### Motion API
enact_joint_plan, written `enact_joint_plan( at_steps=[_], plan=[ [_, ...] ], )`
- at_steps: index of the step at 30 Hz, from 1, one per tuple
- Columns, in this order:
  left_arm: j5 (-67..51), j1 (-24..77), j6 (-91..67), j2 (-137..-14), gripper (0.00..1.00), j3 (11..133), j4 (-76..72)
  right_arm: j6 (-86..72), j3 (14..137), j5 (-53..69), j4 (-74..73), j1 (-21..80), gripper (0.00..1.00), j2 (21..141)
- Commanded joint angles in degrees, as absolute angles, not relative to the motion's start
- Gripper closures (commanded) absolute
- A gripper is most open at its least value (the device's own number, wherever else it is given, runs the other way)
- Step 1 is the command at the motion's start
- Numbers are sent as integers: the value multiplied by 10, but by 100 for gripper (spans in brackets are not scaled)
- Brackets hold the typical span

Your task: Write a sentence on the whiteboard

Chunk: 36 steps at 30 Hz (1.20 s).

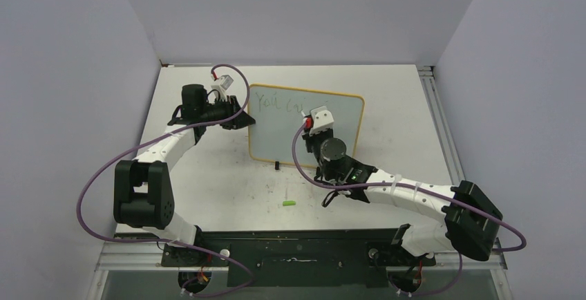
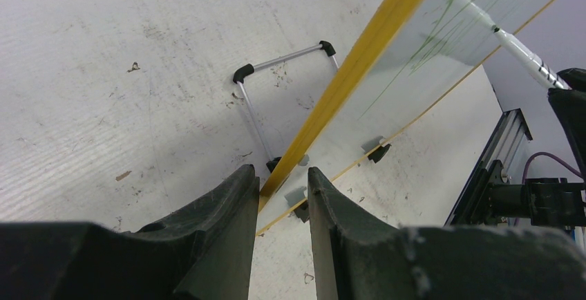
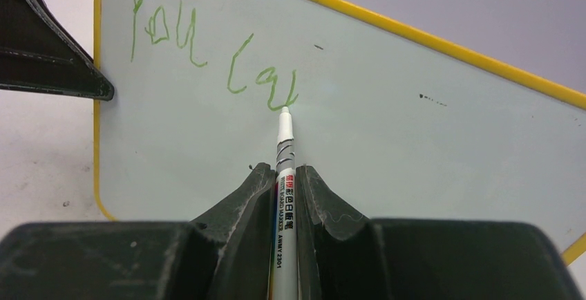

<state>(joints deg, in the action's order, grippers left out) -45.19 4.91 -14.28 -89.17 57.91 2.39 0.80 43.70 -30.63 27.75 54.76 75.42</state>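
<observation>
Marker (image 3: 285,137) sits clamped in the right gripper (image 3: 284,173), its tip just ahead touching the sentence (image 3: 238,72) on the whiteboard (image 3: 387,127); the left gripper (image 2: 280,179) pinches the whiteboard's edge.

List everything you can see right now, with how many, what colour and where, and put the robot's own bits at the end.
whiteboard: one, pale with yellow frame, standing mid-table
sentence: one, green, unfinished "You ca", board's upper left
marker: one, white barrel, tip at the last green stroke
cap: one small green piece, probably the marker's, on the table in front of the board
stand: one, silver wire with black ends, behind the board
feet: two, dark, at the board's lower edge
table: one, white, scuffed
rail: one, silver, table's right edge
left jaws: black, shut on the whiteboard's left edge
right jaws: black, shut on the marker
</observation>
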Motion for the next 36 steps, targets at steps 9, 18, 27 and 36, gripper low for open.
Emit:
enact_joint_plan(
  at_steps=[9,18,27,36],
  plan=[
    [-466,55,-134,-889,70,602,22,1,444,-334,285,555,95,742],
    [-464,56,-132,-887,70,601,25,26,466,-334,307,549,95,748],
    [-463,57,-130,-889,70,602,28,33,475,-333,318,540,95,750],
    [-462,58,-129,-887,70,603,28,29,462,-347,313,536,95,737]
  ],
)
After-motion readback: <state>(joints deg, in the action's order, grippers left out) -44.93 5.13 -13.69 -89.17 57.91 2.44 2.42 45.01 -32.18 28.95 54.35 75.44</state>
